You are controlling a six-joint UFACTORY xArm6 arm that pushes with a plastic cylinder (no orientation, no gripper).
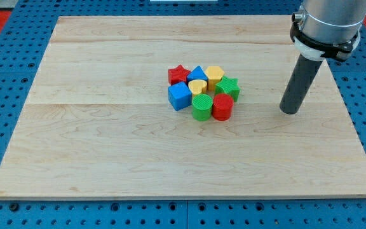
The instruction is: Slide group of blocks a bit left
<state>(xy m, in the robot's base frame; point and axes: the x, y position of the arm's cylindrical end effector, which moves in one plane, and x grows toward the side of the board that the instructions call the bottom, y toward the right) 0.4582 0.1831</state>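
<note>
Smooth wooden board (107, 146): ribbed block cluster (203, 92) (tightly packed)

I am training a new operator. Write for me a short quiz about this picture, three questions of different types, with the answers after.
1. True or false: my tip touches the green star block.
2. Multiple choice: which block lies at the view's left end of the cluster, nearest the view's bottom? A) blue cube B) red cylinder C) yellow heart block
3. Fill in: my tip stands to the view's ____ of the whole group.

Key
1. False: bare wooden board shows between them.
2. A
3. right
</note>
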